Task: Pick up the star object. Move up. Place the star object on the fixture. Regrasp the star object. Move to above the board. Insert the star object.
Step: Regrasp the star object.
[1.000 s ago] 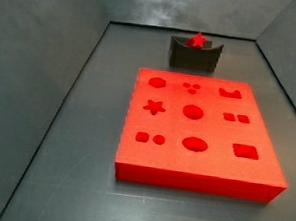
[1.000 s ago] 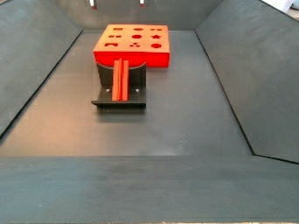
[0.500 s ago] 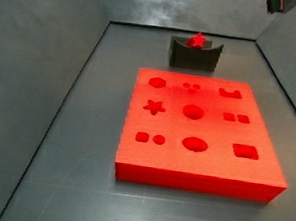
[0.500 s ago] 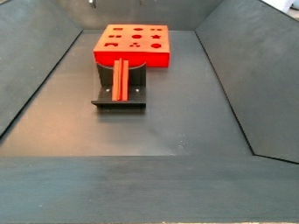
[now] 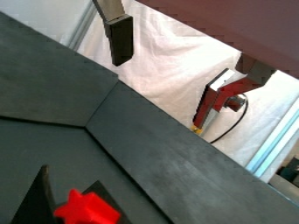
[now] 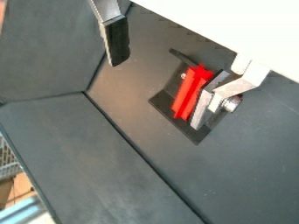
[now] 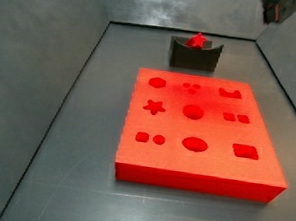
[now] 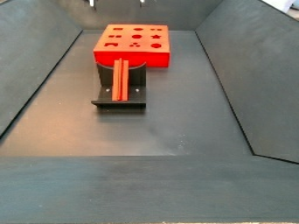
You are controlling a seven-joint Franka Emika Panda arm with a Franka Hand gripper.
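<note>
Star object (image 7: 196, 39) in fixture (image 7: 193, 55), hand (image 7: 278, 9) apart.

The red star object (image 7: 196, 39) lies in the dark fixture's (image 7: 194, 55) notch (gripper (image 6: 176, 66) open, well above), just beyond the red board (image 7: 197, 128).
</note>
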